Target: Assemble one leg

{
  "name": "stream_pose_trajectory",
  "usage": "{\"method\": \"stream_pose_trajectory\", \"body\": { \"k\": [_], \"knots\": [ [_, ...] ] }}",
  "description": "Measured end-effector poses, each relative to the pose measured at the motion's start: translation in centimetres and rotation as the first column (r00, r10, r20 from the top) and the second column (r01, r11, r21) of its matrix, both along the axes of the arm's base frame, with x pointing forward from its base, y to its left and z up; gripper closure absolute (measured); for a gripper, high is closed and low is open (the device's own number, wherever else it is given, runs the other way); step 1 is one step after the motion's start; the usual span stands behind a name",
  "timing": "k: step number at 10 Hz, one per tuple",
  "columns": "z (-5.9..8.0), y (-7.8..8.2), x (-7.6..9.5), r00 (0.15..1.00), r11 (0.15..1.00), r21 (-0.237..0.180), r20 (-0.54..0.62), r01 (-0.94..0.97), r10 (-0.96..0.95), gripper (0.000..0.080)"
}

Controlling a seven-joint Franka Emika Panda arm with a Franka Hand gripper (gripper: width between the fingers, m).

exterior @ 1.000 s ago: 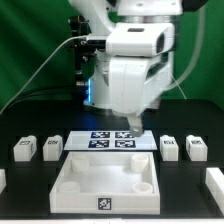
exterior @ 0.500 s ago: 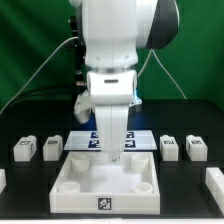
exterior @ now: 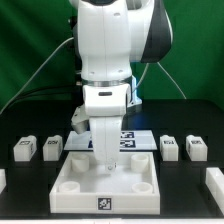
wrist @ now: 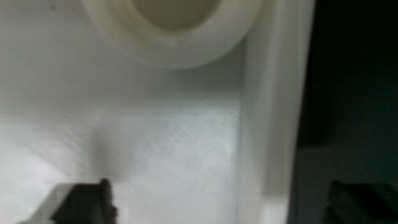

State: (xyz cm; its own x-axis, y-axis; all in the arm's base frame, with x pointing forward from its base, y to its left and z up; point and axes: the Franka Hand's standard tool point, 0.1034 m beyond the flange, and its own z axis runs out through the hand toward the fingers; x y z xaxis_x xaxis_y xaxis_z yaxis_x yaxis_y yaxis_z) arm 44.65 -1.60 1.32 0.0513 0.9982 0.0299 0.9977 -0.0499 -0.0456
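Four small white legs with tags lie on the black table: two at the exterior view's left (exterior: 24, 149) (exterior: 52, 147) and two at its right (exterior: 170, 146) (exterior: 197, 148). The large white tray-like piece (exterior: 135, 198) sits front centre. My gripper (exterior: 105, 162) hangs low over its back centre, away from every leg. In the wrist view the gripper (wrist: 222, 203) is open and empty. Its dark fingertips (wrist: 80, 200) stand on either side of the tray's side wall (wrist: 267, 120), with a round corner socket (wrist: 178, 30) ahead.
The marker board (exterior: 137, 140) lies behind the tray, partly hidden by the arm. Two more white parts sit at the table's front edges, left (exterior: 2, 179) and right (exterior: 214, 181). A green backdrop stands behind.
The arm has swung from above the marker board toward the exterior view's left and come down over the tray's back centre. The legs and the tray have not moved.
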Motion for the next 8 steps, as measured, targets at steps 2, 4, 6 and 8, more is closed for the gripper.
{"method": "stream_pose_trajectory", "body": {
  "k": [2, 4, 6, 8],
  "knots": [
    [-0.04, 0.0, -0.04, 1.0, 1.0, 0.0, -0.001, 0.001, -0.001, 0.0355],
    [-0.07, -0.01, -0.08, 1.0, 1.0, 0.0, -0.002, 0.001, -0.001, 0.0562],
    [0.01, -0.03, 0.1, 1.0, 1.0, 0.0, 0.006, 0.002, -0.002, 0.074],
    [0.01, -0.03, 0.11, 1.0, 1.0, 0.0, 0.007, 0.002, -0.002, 0.074]
  ]
}}
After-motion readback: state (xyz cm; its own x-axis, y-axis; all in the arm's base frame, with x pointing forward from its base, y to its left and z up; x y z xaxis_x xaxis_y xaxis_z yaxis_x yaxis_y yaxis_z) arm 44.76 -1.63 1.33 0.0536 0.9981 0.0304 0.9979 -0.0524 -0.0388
